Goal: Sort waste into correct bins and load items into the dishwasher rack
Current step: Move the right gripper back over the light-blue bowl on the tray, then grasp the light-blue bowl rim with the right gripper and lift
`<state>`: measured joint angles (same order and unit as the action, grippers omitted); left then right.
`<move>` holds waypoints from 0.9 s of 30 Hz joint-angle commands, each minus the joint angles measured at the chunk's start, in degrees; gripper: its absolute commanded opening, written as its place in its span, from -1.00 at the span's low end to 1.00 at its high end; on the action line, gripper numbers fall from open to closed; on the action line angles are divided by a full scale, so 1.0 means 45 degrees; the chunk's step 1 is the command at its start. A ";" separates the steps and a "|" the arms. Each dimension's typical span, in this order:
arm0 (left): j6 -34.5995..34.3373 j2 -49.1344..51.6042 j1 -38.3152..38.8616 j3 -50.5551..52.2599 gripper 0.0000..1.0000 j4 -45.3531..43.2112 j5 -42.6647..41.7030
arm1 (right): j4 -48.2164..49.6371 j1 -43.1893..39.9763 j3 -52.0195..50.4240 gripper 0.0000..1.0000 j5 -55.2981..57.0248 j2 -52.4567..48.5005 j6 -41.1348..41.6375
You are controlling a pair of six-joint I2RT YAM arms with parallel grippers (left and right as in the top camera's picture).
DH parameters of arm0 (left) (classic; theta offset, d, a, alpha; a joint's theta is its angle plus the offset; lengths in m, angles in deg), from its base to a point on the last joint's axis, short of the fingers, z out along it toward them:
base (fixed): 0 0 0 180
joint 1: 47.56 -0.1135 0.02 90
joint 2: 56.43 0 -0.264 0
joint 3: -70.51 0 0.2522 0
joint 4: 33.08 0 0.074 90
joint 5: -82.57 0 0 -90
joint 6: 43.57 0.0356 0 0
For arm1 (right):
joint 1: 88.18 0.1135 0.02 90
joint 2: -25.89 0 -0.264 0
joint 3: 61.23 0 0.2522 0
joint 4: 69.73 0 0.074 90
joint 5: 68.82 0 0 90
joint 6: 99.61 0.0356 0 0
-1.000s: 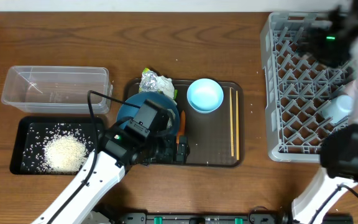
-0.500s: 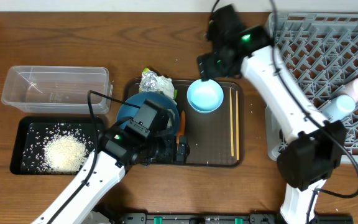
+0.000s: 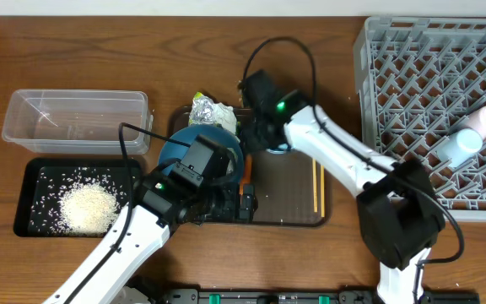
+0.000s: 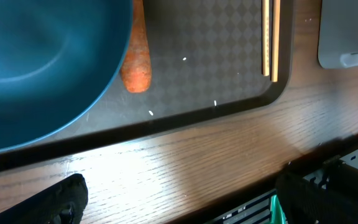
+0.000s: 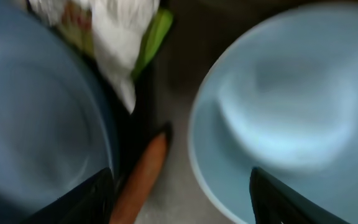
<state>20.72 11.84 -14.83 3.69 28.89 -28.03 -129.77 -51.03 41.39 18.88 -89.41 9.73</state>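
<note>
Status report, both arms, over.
Left gripper open, empty, by tray front. Right gripper open over carrot, nothing held. Dark blue bowl, light blue bowl flank carrot.

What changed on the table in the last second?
The right fingers swung left from the dishwasher rack to the brown tray and hover open over the small light blue bowl. Nothing was taken. The left fingers, dark blue bowl, carrot and chopsticks stayed put.

Wooden table (image 3: pixel 74 51) with warm brown grain, dark brown serving tray (image 3: pixel 287 187) near its middle, rounded corners, raised rim, faint checkered surface
</note>
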 commanded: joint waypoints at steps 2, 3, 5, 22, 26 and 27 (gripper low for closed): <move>-0.0024 0.0073 -0.0029 0.0005 0.99 0.0044 0.0165 | 0.0102 0.0170 -0.0461 0.37 0.1200 0.0384 0.0563; -0.0024 0.0073 -0.0029 0.0005 0.99 0.0044 0.0160 | 0.0107 0.0165 -0.0500 0.35 0.1311 0.0384 0.0559; -0.0024 0.0073 -0.0029 0.0005 0.99 0.0044 0.0165 | 0.0112 0.0131 -0.0622 0.29 0.1821 0.0384 0.0563; -0.0024 0.0073 -0.0029 0.0005 0.99 0.0044 0.0160 | 0.0865 0.0345 -0.1360 -0.21 0.2283 0.0384 0.0554; -0.0024 0.0073 -0.0029 0.0005 0.99 0.0044 0.0160 | 0.0894 0.0335 -0.1370 -0.35 0.2667 0.0384 0.0476; -0.0024 0.0073 -0.0029 0.0005 1.00 0.0044 0.0160 | 0.0928 0.0335 -0.1370 -0.37 0.2657 0.0384 0.0403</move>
<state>20.72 11.84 -14.83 3.69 28.89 -28.03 -125.90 -49.94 35.91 28.71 -89.41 11.82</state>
